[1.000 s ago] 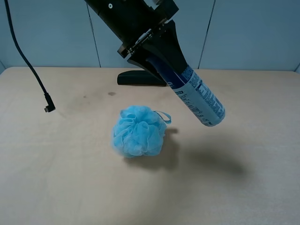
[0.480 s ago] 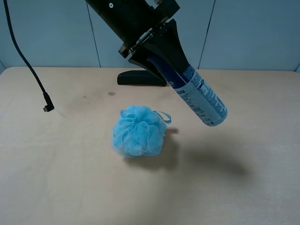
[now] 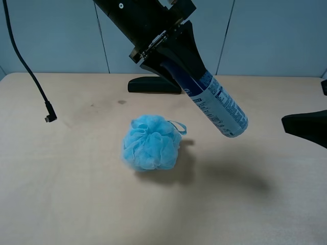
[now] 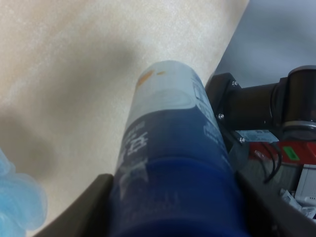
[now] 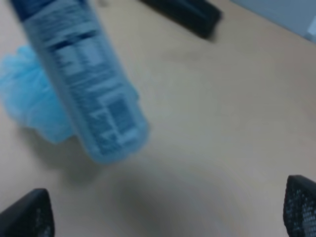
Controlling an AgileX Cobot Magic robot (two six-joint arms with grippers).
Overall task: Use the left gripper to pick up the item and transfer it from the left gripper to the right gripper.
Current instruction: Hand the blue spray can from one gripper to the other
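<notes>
My left gripper is shut on the cap end of the item, a slim bottle with a white-and-blue label. It holds the bottle tilted in the air above the table, base end down and to the right. The left wrist view shows the bottle between the black fingers. My right gripper is open and empty. One of its black fingers shows at the right edge of the high view, right of the bottle's base and apart from it. The bottle lies ahead of it in the right wrist view.
A light blue mesh pouf sits on the tan table below and left of the bottle. A flat black case lies at the back behind the left arm. A black cable hangs at the far left.
My right gripper has come into the high view at the right edge. The left gripper and bottle have barely shifted. The cable's plug has drifted slightly left.
</notes>
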